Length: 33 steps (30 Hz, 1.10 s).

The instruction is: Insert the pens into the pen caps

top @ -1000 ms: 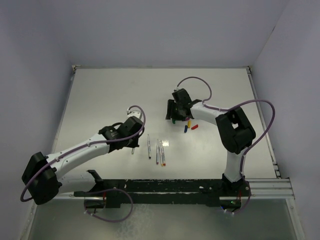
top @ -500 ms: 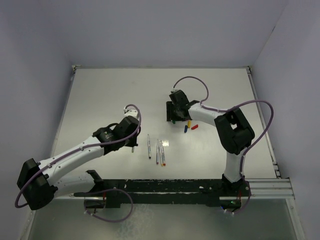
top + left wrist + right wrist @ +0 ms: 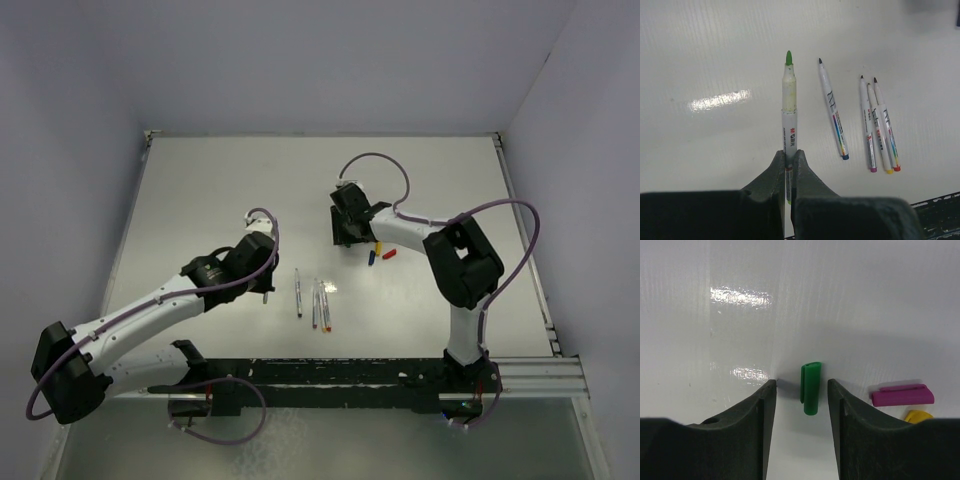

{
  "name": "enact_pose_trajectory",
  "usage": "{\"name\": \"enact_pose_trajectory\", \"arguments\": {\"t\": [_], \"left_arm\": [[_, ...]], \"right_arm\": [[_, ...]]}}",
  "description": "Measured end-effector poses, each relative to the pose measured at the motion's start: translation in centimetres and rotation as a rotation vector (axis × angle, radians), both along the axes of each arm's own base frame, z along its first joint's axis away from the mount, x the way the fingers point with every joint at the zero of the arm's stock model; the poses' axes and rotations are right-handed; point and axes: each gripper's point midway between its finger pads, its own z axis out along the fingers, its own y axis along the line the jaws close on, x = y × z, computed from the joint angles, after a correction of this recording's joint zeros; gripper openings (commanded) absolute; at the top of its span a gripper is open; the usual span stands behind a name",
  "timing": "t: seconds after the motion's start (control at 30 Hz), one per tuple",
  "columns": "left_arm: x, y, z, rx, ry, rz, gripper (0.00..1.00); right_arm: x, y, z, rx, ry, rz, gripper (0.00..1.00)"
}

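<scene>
While the left jaws are clamped shut on the lower barrel of the green-tipped pen [image 3: 789,107], with its bare tip projecting forward above the table [image 3: 705,45], the right jaws stand open astride the green cap [image 3: 810,388] and touch it on neither side. The cap lies flat, lengthwise between the fingers, and noticeably nearer one finger than the other.

Assessment: the step in hand is securing this cap. The jaws should be centred first so that both pads meet the cap together; otherwise the nearer finger is likely to slide or spin so light a piece. The grip ought to fall toward the closed end, leaving the mouth free for the pen. Which end is the mouth cannot be determined from the wrist view.

The magenta cap [image 3: 902,395] lies just beside the outer finger, with a yellow cap [image 3: 918,416] near it; neither should be disturbed.

Four further pens [image 3: 875,125] lie uncapped at mid-table, one apart and three close together. No pen appears capped yet.
</scene>
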Motion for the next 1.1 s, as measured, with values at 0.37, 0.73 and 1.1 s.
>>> {"name": "enact_pose_trajectory", "arguments": {"t": [0.37, 0.73, 1.1], "left_arm": [[0.05, 0.14, 0.38, -0.006, -0.013, 0.005, 0.00], [0.01, 0.31, 0.38, -0.001, -0.013, 0.008, 0.00], [0.11, 0.47, 0.35, 0.006, -0.019, 0.014, 0.00]], "right_arm": [[-0.15, -0.21, -0.51, -0.069, -0.005, 0.008, 0.39], [-0.31, 0.30, -0.90, -0.085, -0.006, 0.029, 0.00], [-0.24, 0.43, -0.38, -0.081, -0.016, 0.048, 0.00]]}}
